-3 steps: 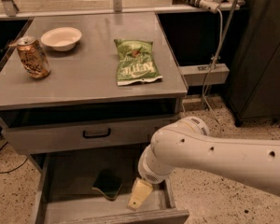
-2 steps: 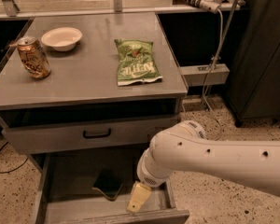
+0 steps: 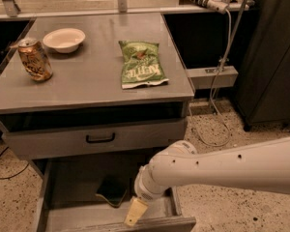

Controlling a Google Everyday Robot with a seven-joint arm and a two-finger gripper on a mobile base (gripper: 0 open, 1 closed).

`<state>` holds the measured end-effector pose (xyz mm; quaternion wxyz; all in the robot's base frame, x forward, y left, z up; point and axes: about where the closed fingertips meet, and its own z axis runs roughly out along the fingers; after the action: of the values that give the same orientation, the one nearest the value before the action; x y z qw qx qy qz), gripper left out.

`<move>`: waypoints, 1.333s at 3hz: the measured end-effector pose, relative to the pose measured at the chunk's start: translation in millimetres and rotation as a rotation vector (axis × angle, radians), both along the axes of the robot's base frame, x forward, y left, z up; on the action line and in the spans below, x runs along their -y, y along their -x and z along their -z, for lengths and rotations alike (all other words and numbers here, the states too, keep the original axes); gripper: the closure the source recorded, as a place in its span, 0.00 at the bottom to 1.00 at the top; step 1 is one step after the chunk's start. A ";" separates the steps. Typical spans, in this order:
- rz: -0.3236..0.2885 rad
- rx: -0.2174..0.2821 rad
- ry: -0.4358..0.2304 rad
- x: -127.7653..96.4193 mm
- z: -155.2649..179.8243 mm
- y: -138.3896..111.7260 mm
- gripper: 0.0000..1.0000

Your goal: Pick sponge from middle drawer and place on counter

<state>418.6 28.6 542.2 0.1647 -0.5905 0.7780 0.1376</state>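
Observation:
The sponge (image 3: 111,190) lies flat and dark on the floor of the open middle drawer (image 3: 72,182), near the drawer's centre. My gripper (image 3: 134,214) hangs from the white arm that reaches in from the right. It is low over the drawer's front part, just right of the sponge and slightly nearer the camera, and I cannot see that it touches the sponge. The counter (image 3: 87,81) is the gray top above the drawer.
On the counter stand a green chip bag (image 3: 140,64), a soda can (image 3: 35,59) and a white bowl (image 3: 64,39). A shut drawer front with a black handle (image 3: 100,138) is above the open drawer. Cables and a dark cabinet (image 3: 270,57) stand to the right.
My gripper has moved a little down and to the left, closer to the sponge and the drawer's front. The sponge has not moved.

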 end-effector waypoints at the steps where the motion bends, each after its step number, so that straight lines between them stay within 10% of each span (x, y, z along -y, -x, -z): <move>1: 0.000 0.000 0.000 0.0 0.1 0.0 0.00; 4: -0.014 0.012 -0.093 -34.6 77.0 -43.5 0.00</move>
<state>462.1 63.2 465.2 0.1958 -0.5885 0.7655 0.1712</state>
